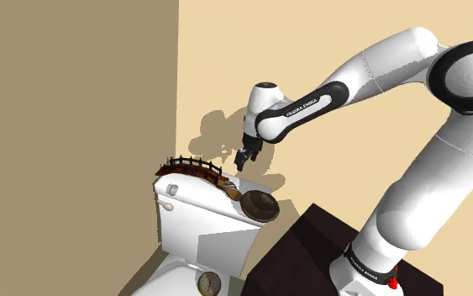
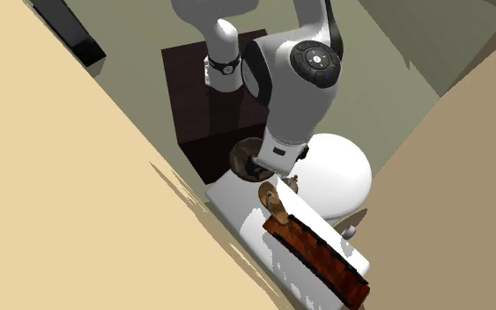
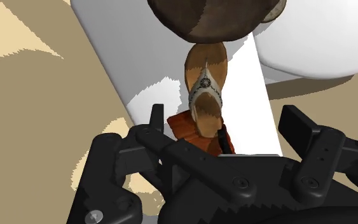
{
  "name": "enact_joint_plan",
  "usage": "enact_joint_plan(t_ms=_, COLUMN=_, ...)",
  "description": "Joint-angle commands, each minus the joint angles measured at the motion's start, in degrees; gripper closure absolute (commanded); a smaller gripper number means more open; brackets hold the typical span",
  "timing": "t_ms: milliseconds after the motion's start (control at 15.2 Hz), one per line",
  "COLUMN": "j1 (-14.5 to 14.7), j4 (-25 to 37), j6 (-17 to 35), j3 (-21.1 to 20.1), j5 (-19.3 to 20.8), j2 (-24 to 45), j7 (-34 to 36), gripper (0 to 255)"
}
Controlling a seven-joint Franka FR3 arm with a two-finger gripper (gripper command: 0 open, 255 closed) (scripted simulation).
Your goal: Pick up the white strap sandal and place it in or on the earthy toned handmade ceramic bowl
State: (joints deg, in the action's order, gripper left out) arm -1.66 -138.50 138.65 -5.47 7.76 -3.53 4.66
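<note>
Tan-soled, one white-strapped sandal (image 3: 206,95) lies on the toilet tank lid (image 3: 107,38), between one brown bowl (image 3: 215,16) and one reddish rack (image 3: 182,127); the jaws hang released just above it.

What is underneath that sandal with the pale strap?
The sandal lies mostly on the white toilet tank lid. Its end nearest the gripper overlaps a reddish-brown piece; whether it rests on it is unclear. Its far end is just beside the brown bowl.

A brown-soled sandal (image 3: 206,95) with a white strap lies flat on a white toilet tank lid (image 1: 194,198), one end just beside a dark brown round bowl (image 3: 215,16) standing upright on the same lid
</note>
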Motion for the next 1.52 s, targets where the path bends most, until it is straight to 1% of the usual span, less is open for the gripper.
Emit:
enact_joint_plan(t_ms=0, j1=0.02, j4=1.09, j6=2.18, j3=-0.18, j5=1.00, j2=3.89, j7=0.91, gripper=0)
enact_joint_plan(t_ms=330, j1=0.20, j4=5.84, j6=7.25, j3=0.29, j5=4.09, j2=15.31, j7=2.93, gripper=0)
enact_joint_plan(t_ms=594, j1=0.83, j4=10.46, j6=10.03, j3=1.13, j5=6.08, j2=23.87, j7=4.17, gripper=0)
enact_joint_plan(t_ms=1056, j1=1.27, j4=11.25, j6=14.23, j3=2.30, j5=7.69, j2=28.87, j7=5.33, gripper=0)
enact_joint_plan(t_ms=1452, j1=1.32, j4=11.35, j6=14.56, j3=2.41, j5=7.81, j2=29.29, j7=5.41, gripper=0)
